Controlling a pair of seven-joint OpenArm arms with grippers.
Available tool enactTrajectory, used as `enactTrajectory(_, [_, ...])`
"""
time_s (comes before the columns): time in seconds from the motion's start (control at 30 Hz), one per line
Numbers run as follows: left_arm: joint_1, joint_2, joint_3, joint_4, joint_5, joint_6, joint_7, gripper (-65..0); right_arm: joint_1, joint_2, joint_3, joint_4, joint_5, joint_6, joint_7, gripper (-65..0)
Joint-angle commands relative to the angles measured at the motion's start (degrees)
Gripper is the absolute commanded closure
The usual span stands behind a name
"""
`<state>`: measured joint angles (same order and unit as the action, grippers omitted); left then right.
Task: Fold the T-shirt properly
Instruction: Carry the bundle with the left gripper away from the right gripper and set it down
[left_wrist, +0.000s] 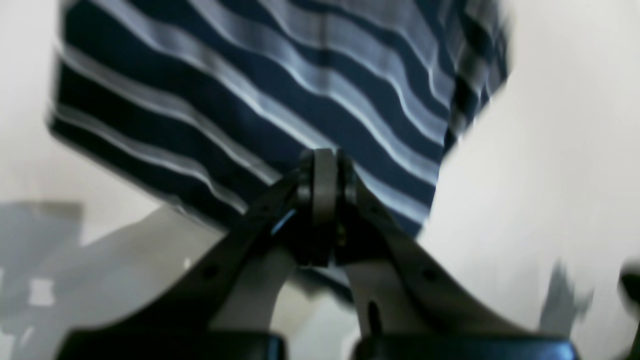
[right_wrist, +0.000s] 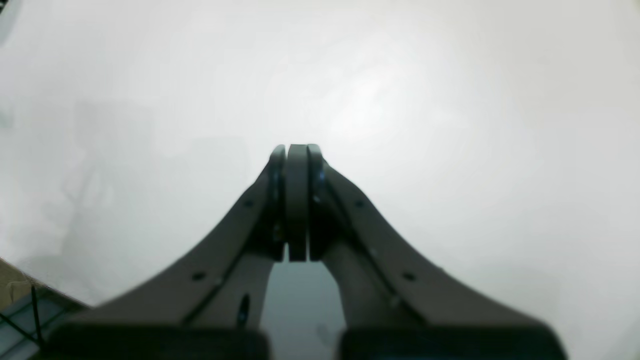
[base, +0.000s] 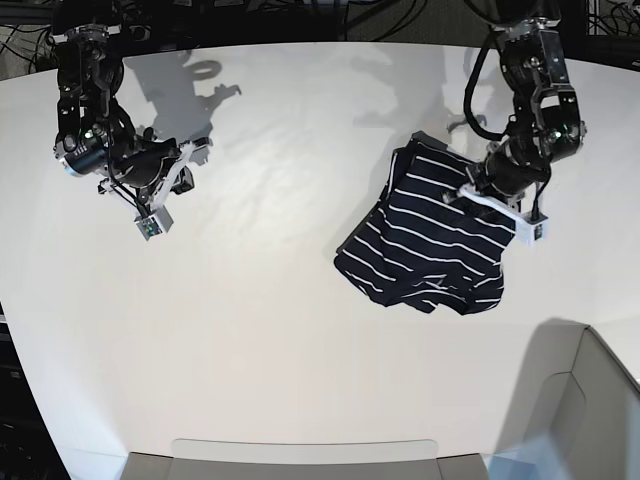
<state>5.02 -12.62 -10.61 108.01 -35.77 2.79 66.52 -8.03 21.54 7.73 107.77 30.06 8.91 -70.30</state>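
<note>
The T-shirt (base: 430, 240), dark navy with thin white stripes, lies bunched and partly folded on the right of the white table (base: 280, 300). Its upper right part lies under my left gripper (base: 467, 191). In the left wrist view that gripper (left_wrist: 325, 167) is shut, dark cloth shows between and under its fingers, and the striped T-shirt (left_wrist: 240, 90) spreads out beyond it, blurred. My right gripper (base: 197, 152) hovers far off at the table's left. The right wrist view shows it (right_wrist: 297, 155) shut on nothing, over bare white table (right_wrist: 425, 100).
A grey bin (base: 590, 400) stands at the lower right corner. A flat grey tray edge (base: 300, 455) runs along the near side. Cables (base: 300, 15) lie beyond the far edge of the table.
</note>
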Motion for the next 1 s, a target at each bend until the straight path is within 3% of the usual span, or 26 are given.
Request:
enactTrajectory(0.0, [-1.98, 0.71, 0.19, 0.87, -0.85, -0.37, -3.27, 0.0, 0.08, 0.66, 0.49, 1.9, 0.4, 0.19, 0.63, 0.0])
enactTrajectory(0.2, [-3.3, 3.96, 0.28, -3.79, -0.85, -0.63, -8.28, 0.0, -1.59, 0.66, 0.58, 5.25, 0.4, 0.19, 0.72, 0.0])
enactTrajectory(0.37, [-4.01, 3.52, 3.18, -21.28, -0.49, -8.98, -15.31, 0.0, -1.86, 0.66, 0.58, 5.25, 0.4, 0.19, 0.72, 0.0])
enactTrajectory(0.47, [-3.83, 3.52, 3.01, -26.38, -0.67, -9.34, -20.41, 0.0, -1.86, 0.66, 0.58, 5.25, 0.4, 0.19, 0.72, 0.0])
enactTrajectory(0.67, [0.65, 3.44, 1.34, -12.67, -0.76, -9.51, -21.82, 0.0, -1.86, 0.39, 0.76, 8.32, 0.4, 0.19, 0.72, 0.0])
enactTrajectory(0.87, [4.43, 3.88, -2.53, 2.1, -0.76, -9.51, -22.17, 0.0, -1.24, -2.95, 9.11, 10.7, 0.84, 0.28, 0.9, 0.0])
enactTrajectory(0.97, [8.13, 3.88, -4.03, 4.65, -0.76, -9.51, -26.65, 0.0, -2.21, -4.18, 12.89, 10.7, 0.75, 4.15, 4.41, 0.0])
